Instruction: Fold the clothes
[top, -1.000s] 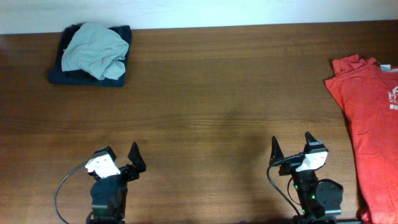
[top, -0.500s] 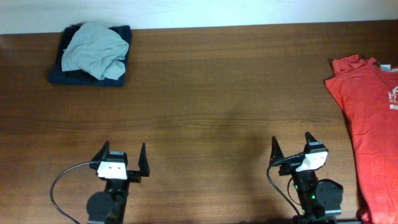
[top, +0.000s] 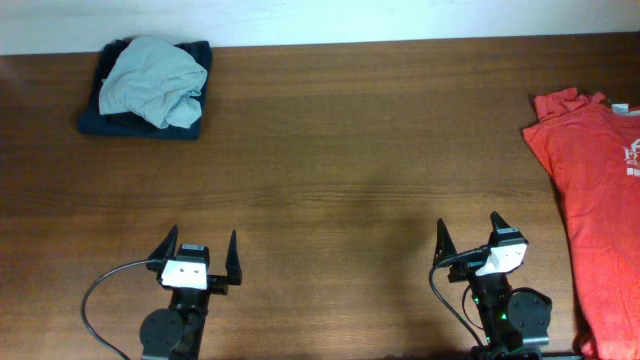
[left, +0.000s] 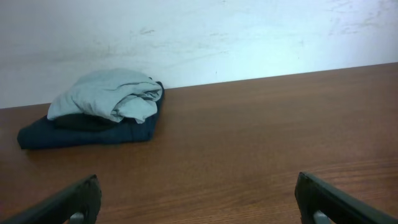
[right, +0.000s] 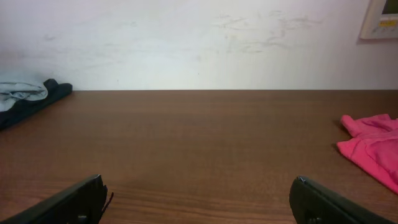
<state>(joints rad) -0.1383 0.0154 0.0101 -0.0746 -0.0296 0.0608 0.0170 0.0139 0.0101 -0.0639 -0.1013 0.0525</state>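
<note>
A crumpled pale grey-blue T-shirt (top: 152, 80) lies on top of a folded dark navy garment (top: 110, 120) at the table's far left; the left wrist view shows the same T-shirt (left: 109, 93) and navy garment (left: 81, 134) by the wall. A red T-shirt with white print (top: 600, 200) is spread along the right edge, with one corner (right: 373, 146) in the right wrist view. My left gripper (top: 200, 252) stands open near the front edge, far from the pile. My right gripper (top: 468, 234) is open too, left of the red shirt, holding nothing.
The brown wooden table (top: 350, 150) stretches between the two heaps of clothes. A white wall (left: 217, 37) runs along its far edge. A black cable (top: 100, 300) loops at the base of the left arm.
My left gripper has turned from pointing slightly left to facing straight toward the far edge and shifted slightly right. The right arm and the clothes have not moved.
</note>
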